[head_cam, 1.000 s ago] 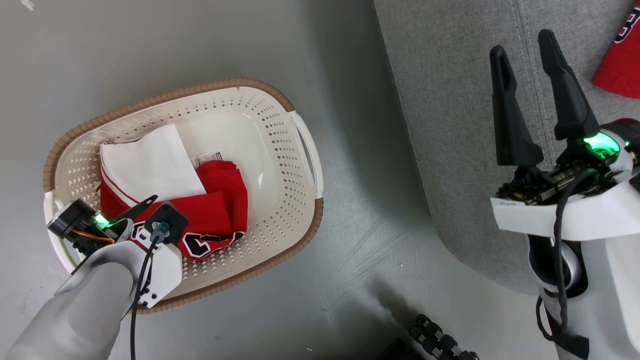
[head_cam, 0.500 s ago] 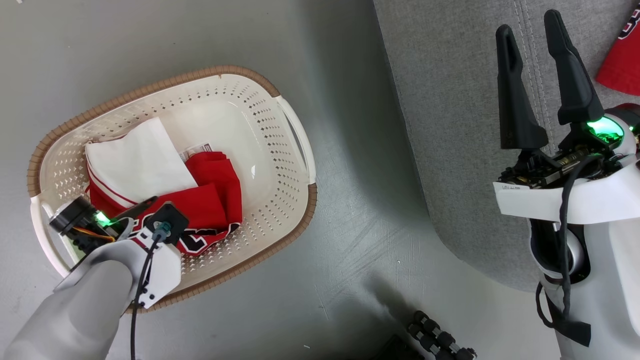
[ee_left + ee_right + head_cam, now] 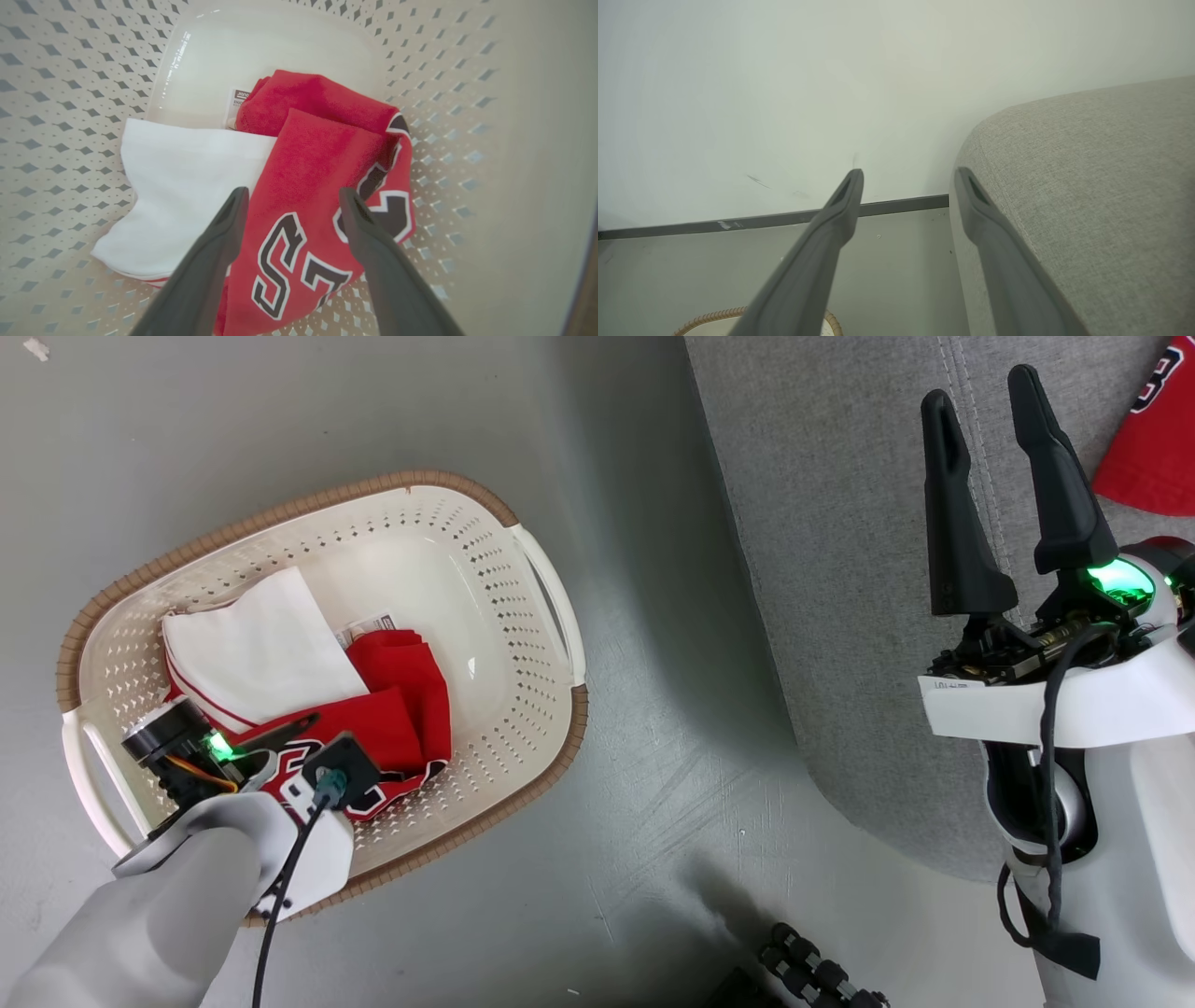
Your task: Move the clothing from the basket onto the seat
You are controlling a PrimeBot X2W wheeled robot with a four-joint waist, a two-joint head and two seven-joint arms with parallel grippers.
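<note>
The task looks partly done. One red garment (image 3: pixel 1144 457) already lies on the large light-grey fabric-upholstered seat cushion (image 3: pixel 840 523), at its far right edge. The rest of the soft red-and-white sports clothing (image 3: pixel 392 709) is still bunched in the bottom of the cream oval perforated plastic basket with the brown woven-look rim (image 3: pixel 448 523), which stands on the grey floor beside the seat. The left gripper (image 3: pixel 294 193) is down inside the basket. Its jaws are spread wide over a fold of red jersey (image 3: pixel 308 158) and grip nothing; whether the tips touch the cloth I cannot tell. The right gripper (image 3: pixel 980 387) hangs over the seat's near edge, its jaws apart and empty. So a grasp, a lift and a carry remain, by my judgement. As for writing, the jersey shows black, white-edged characters, folded and cut off, so they give no sure word or number. The garment on the seat shows part of one such character. A small label sticker (image 3: pixel 239 100) on the basket's floor carries print too small to read.
</note>
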